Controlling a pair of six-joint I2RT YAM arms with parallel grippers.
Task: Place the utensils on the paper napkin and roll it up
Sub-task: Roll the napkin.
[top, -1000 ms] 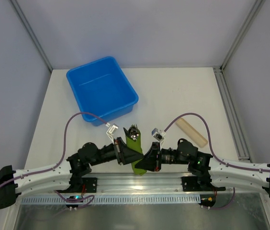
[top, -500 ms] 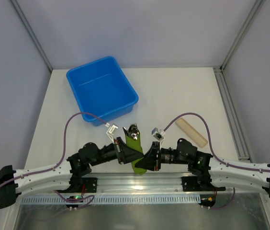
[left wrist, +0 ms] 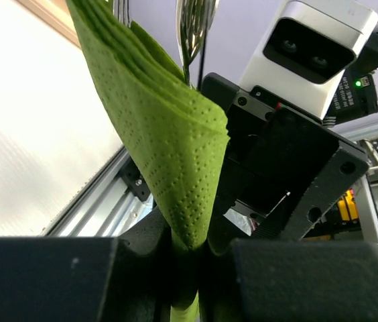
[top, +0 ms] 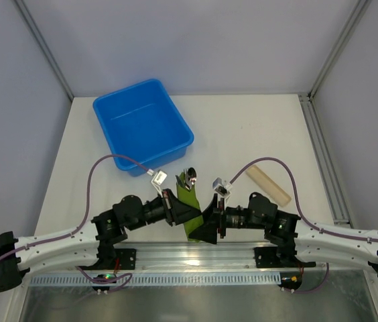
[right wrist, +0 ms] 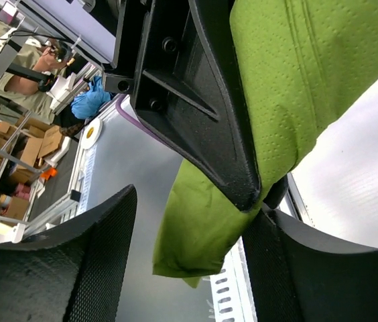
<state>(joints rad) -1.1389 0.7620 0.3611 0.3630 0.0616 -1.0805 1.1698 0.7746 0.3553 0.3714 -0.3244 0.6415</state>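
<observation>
White table (top: 242, 134), walled on three sides. Blue bin (top: 142, 124) sits at far left, well apart from the action.

Both arms are folded in low at the near edge, grippers facing each other at centre.

Left gripper (left wrist: 185, 268): nearly closed, pinching the near end of the green napkin (left wrist: 169, 134). The paper is squeezed flat between its fingers (left wrist: 48, 275).

Right gripper (right wrist: 189, 261): wide apart, not clamping. The napkin's near end and one finger of the left gripper sit in the gap between its fingers (right wrist: 61, 268). Can't tell whether it touches the paper.

The napkin is folded into a narrow roll and runs from between the grippers away toward the bin side. Can't tell whether its underside rests on the table.

Beige cylinder (top: 267, 185) lies on the table right of the grippers, clear of the napkin.

Utensils (top: 189, 178): inside the roll, shiny heads sticking out of the far end. Fork tines (left wrist: 192, 20) show in the left wrist view.
</observation>
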